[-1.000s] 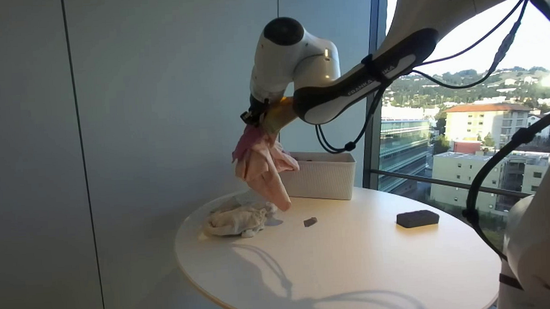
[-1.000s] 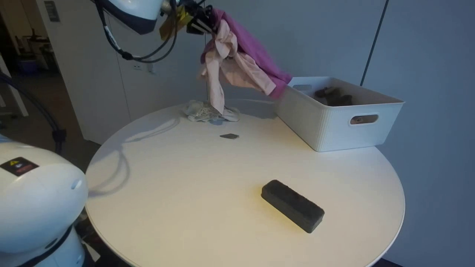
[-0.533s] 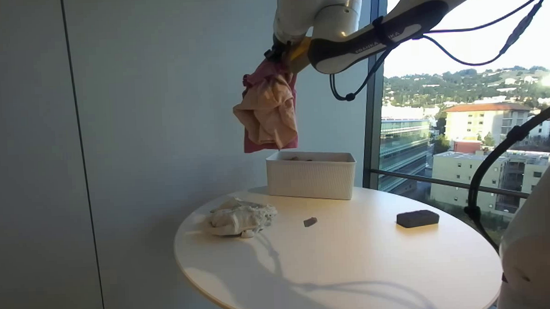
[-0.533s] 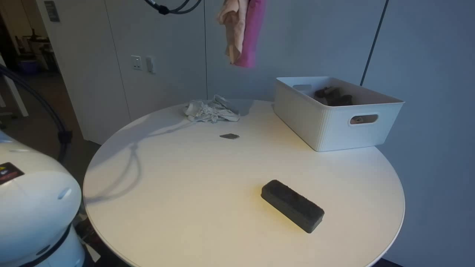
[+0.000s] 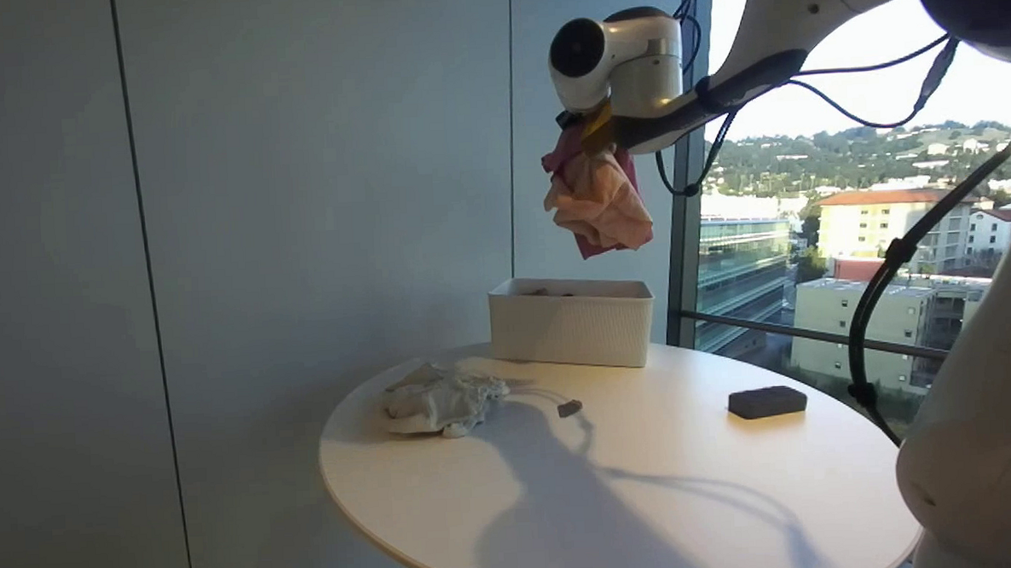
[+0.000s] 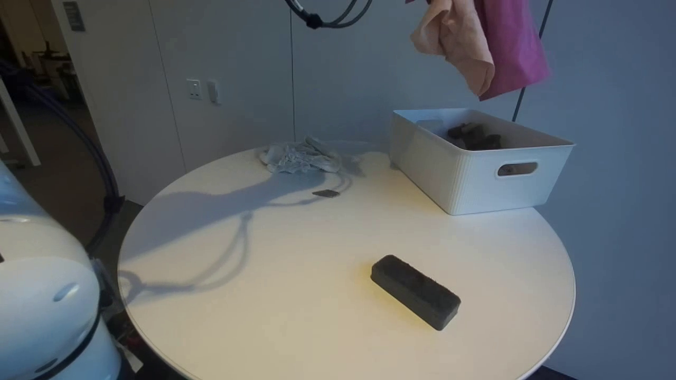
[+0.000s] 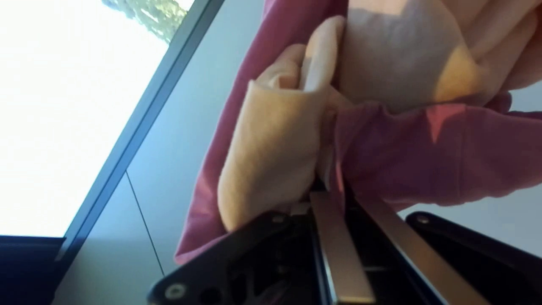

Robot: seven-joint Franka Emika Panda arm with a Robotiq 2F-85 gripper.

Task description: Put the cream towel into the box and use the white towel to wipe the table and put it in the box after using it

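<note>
The tool (image 7: 340, 195) was clamped on the cream-and-pink towel (image 5: 600, 199), which hung above the white box (image 6: 504, 192), clear of its rim. The box stood at the edge of the bench (image 6: 296, 316) nearest the wall (image 5: 323, 198); near that same edge lay the crumpled white towel (image 5: 447, 402). A black block (image 6: 415, 293) lay apart.

Black block (image 6: 415, 293) and grey scrap (image 6: 326, 193), lying well apart.
In both exterior views the scrap (too small to make out) lies left of the block. The grey wall (image 6: 232, 58) at the far side carries, in an exterior view, a socket (image 6: 194, 88), a small fitting (image 6: 213, 92) just right of it and a dark sign (image 6: 73, 16) farther left. In an exterior view a dark-framed window (image 5: 750, 307) stands to the right, with buildings (image 5: 887, 226) and, behind them, a wooded hill (image 5: 833, 163) outside.
</note>
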